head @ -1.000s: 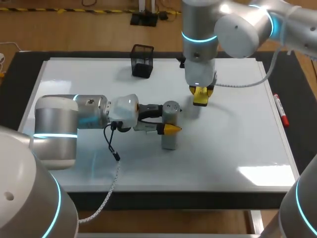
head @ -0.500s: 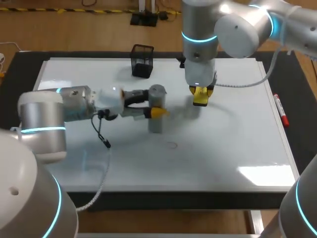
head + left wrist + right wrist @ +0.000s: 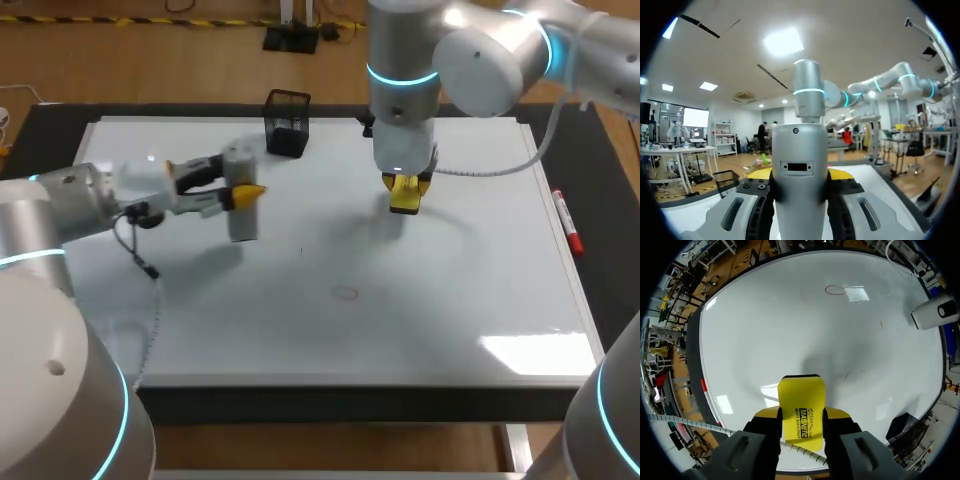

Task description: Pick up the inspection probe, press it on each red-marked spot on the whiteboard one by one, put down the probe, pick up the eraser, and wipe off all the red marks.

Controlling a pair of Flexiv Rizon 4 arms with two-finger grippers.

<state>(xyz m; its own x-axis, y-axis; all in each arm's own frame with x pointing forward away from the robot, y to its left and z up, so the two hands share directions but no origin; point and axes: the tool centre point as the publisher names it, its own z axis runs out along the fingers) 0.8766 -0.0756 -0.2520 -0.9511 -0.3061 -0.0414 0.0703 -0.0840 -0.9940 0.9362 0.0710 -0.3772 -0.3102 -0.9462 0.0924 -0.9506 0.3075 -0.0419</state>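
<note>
My left tool [image 3: 800, 176] was clamped on the grey probe [image 3: 241, 215], held upright over the whiteboard [image 3: 480, 260] near the black mesh holder [image 3: 287, 123]. My right tool [image 3: 802, 414] gripped the yellow eraser [image 3: 801, 395] above the board's far middle. One red ring [image 3: 345, 292] showed, well apart from both.
</note>
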